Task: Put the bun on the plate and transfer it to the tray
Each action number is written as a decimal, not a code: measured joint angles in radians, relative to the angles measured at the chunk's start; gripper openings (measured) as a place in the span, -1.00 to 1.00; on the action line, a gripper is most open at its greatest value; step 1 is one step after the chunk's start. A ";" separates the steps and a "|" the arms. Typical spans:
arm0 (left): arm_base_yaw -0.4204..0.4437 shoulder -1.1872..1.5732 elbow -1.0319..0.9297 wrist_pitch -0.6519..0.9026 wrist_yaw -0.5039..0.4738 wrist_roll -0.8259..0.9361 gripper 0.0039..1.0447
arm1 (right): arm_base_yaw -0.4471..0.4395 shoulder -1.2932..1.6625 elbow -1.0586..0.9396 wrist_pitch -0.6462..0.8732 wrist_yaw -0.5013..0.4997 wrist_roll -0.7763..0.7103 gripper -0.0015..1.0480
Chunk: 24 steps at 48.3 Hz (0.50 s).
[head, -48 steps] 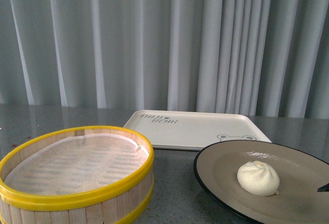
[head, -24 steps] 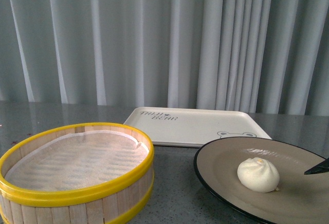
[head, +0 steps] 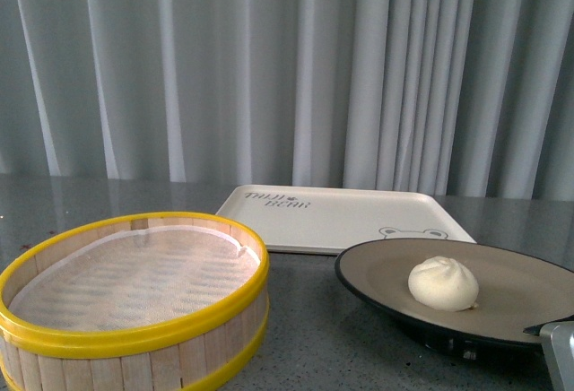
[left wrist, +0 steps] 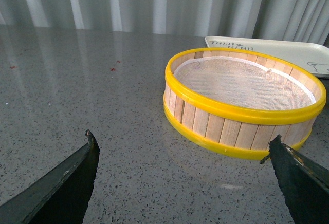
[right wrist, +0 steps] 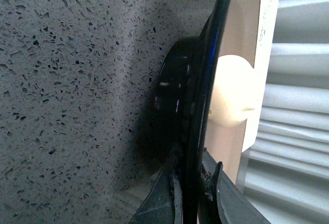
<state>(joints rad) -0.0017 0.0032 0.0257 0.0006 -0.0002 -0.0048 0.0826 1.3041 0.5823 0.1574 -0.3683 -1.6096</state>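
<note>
Right wrist view: the right claw (right wrist: 193, 183) pinches the plate (right wrist: 177, 95) by its rim; the bun (right wrist: 234, 90) sits loose just beyond its tips, the tray (right wrist: 268, 8) farther on. Any tilt could roll the bun off.

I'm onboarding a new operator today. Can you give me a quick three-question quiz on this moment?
1. True or false: the bun sits on the plate.
2. What does the right gripper clamp? A) the tray B) the plate's rim C) the steamer basket
3. Fill in: the left gripper is ___ and holds nothing.
Key: 1 true; 2 B; 3 open.
</note>
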 joint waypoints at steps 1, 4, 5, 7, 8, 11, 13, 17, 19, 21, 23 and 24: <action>0.000 0.000 0.000 0.000 0.000 0.000 0.88 | 0.001 -0.006 -0.003 0.010 0.002 0.005 -0.94; 0.000 0.000 0.000 0.000 0.000 0.000 0.88 | 0.002 -0.011 -0.022 0.036 0.011 0.005 -0.94; 0.000 0.000 0.000 0.000 0.000 0.000 0.88 | 0.002 -0.011 -0.028 0.050 0.012 0.004 -0.94; 0.000 0.000 0.000 0.000 0.000 0.000 0.88 | 0.002 -0.011 -0.040 0.084 0.016 -0.003 -0.94; 0.000 0.000 0.000 0.000 0.000 0.000 0.88 | 0.001 -0.011 -0.045 0.097 0.016 -0.004 -0.94; 0.000 0.000 0.000 0.000 0.000 0.000 0.88 | 0.000 -0.009 -0.060 0.145 0.021 -0.014 -0.94; 0.000 0.000 0.000 0.000 0.000 0.000 0.88 | -0.002 -0.008 -0.066 0.170 0.030 -0.015 -0.94; 0.000 0.000 0.000 0.000 0.000 0.000 0.88 | -0.010 -0.002 -0.068 0.235 0.036 -0.029 -0.94; 0.000 0.000 0.000 0.000 0.000 0.000 0.88 | -0.015 -0.002 -0.068 0.259 0.037 -0.033 -0.94; 0.000 0.000 0.000 0.000 0.000 0.000 0.88 | -0.023 -0.002 -0.062 0.287 0.035 -0.047 -0.94; 0.000 0.000 0.000 0.000 0.000 0.000 0.88 | -0.028 -0.002 -0.055 0.298 0.032 -0.054 -0.94; 0.000 0.000 0.000 0.000 0.000 0.000 0.88 | -0.031 -0.002 -0.048 0.300 0.031 -0.056 -0.94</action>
<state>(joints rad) -0.0017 0.0032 0.0257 0.0006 -0.0002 -0.0044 0.0517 1.3018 0.5346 0.4572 -0.3370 -1.6657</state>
